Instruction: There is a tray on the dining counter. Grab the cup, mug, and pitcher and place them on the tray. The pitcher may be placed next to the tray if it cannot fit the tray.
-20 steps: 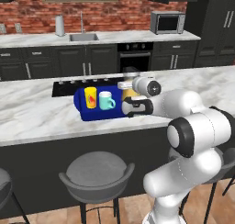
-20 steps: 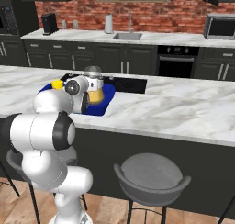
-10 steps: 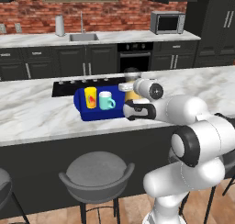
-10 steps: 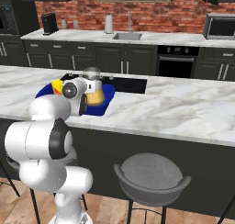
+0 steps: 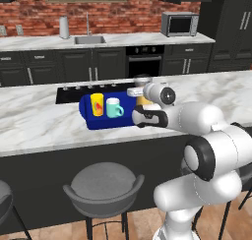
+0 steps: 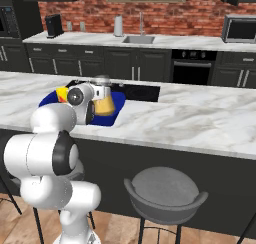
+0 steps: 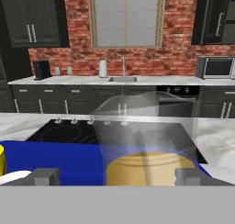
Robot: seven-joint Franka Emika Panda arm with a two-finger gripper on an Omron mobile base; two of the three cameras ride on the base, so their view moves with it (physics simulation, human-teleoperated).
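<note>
The pitcher (image 7: 149, 161) stands upright, long axis vertical, at the right end of the blue tray (image 5: 98, 122) on the table (image 5: 39, 121). The tool (image 7: 117, 176) is spread wide apart, one finger each side of it.

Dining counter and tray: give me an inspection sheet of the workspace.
Surface: marble dining counter, cooktop set in it.
Job's things: yellow cup and teal mug stand upright in the blue tray; amber pitcher at the tray's right end.
Clutter: nothing seen.
Hand: hand open, fingers either side of the pitcher.
Cables: nothing seen.
Surroundings: stools, brick wall, sink, microwave.
</note>
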